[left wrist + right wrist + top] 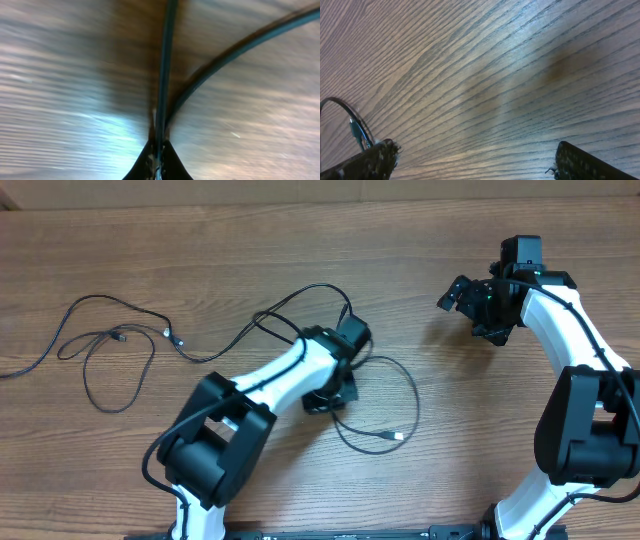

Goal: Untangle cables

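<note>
Left gripper [157, 161] clenched on thin black cable [165, 65], pinched between fingertips close above table [300, 240]. Second strand [240, 47] curved away to right in left wrist view. From overhead, wide loop [415, 395] laid just beside left wrist at table centre, silver plug tip [398, 437] at its near end. Other cable [100, 299] spread in loose loops at far left, well apart. Right gripper [475, 159] released, fingers [370, 162] spread wide over wood at far right.
</note>
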You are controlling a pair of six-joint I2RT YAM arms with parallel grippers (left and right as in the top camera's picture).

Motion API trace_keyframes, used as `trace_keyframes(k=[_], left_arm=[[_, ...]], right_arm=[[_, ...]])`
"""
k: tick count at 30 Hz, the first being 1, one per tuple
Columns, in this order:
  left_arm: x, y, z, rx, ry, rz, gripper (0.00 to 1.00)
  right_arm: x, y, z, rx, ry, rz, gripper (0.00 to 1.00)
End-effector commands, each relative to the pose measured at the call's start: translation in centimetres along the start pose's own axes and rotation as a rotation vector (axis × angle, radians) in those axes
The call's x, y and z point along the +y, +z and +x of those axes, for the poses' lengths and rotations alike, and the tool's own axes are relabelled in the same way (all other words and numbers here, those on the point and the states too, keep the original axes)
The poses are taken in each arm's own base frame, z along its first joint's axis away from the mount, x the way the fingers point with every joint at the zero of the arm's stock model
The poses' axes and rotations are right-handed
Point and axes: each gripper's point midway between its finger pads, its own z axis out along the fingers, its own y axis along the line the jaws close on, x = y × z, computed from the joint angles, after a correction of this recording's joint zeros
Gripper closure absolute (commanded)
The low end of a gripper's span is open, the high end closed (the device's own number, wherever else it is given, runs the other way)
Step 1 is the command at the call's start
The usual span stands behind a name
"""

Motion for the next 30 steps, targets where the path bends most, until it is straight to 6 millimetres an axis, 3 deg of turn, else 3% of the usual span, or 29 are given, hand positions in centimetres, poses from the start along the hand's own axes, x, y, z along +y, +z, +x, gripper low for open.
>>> trace_keyframes(k=[1,10,14,21,24,25,30], left_arm=[[5.3,0.2,-4.1,-0.077,-0.023,-0.161,0.96],[11.4,-4.4,-10.9,-0.208,-0.039,-0.317,0.96],[13.7,-5.1,-12.5,-0.252,-0.073,-0.371,0.96],[14.0,-4.7,-12.3,-0.200,-0.114,-0.305,0.79],[14.2,-4.7,-12.2,-0.192,-0.098,-0.314,0.49],[14.3,-4.7,-12.2,-0.191,-0.094,-0.315,0.44],[14.0,-4.6,-12.1,-0.182,-0.099,-0.295,0.37]], right_arm=[[0.7,-1.2,-0.8,-0.038,-0.011,-0.016,0.00],[0.7,-1.2,-0.8,-0.038,-0.011,-0.016,0.00],[0.7,-1.2,-0.8,-0.038,-0.011,-0.016,0.00],[0.7,-1.2,-0.8,-0.038,-0.011,-0.016,0.00],[0.7,-1.2,-0.8,-0.038,-0.011,-0.016,0.00],[0.7,-1.2,-0.8,-0.038,-0.011,-0.016,0.00],[0.7,-1.2,-0.8,-0.038,-0.011,-0.016,0.00]])
